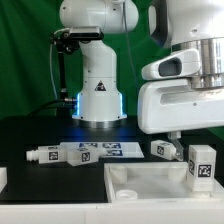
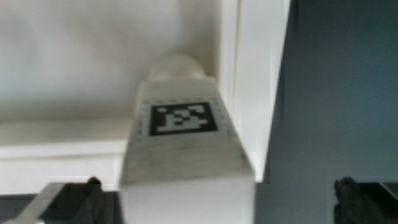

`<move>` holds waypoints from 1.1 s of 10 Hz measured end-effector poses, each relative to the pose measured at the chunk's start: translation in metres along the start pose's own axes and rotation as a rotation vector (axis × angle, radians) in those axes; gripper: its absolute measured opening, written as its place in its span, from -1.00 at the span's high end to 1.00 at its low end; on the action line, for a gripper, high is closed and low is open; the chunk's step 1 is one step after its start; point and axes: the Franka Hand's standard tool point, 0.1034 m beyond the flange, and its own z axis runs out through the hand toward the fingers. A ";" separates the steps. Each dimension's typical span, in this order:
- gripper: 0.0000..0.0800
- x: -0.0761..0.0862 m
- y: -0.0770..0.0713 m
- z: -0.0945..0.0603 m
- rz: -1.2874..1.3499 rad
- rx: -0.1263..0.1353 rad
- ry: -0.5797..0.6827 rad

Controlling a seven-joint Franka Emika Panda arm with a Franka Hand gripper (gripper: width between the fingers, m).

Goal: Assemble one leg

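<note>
One leg (image 1: 201, 165), a chunky white peg with a square tag, stands upright at the corner of the flat white square panel (image 1: 150, 182) on the exterior view's right. My gripper (image 1: 190, 140) hangs just above it. In the wrist view the leg (image 2: 178, 120) runs up the middle against the panel's raised rim (image 2: 258, 80). My gripper (image 2: 214, 205) is open. Its dark fingertips (image 2: 71, 200) stand on either side of the leg with gaps, not touching it.
Several more legs lie on the black table behind the panel: two toward the exterior view's left (image 1: 50, 155) (image 1: 85, 152) and one nearer the gripper (image 1: 165, 150). The marker board (image 1: 118, 147) lies between them. The robot base (image 1: 98, 95) stands behind.
</note>
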 end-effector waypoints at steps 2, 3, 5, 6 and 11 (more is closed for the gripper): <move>-0.62 -0.004 0.012 0.003 0.029 -0.018 -0.070; -0.62 -0.003 0.012 0.003 0.032 -0.018 -0.065; -0.32 -0.004 0.012 0.003 0.074 -0.018 -0.065; 0.03 -0.004 0.012 0.003 0.135 -0.020 -0.065; 0.29 -0.004 0.010 0.004 0.683 -0.041 -0.044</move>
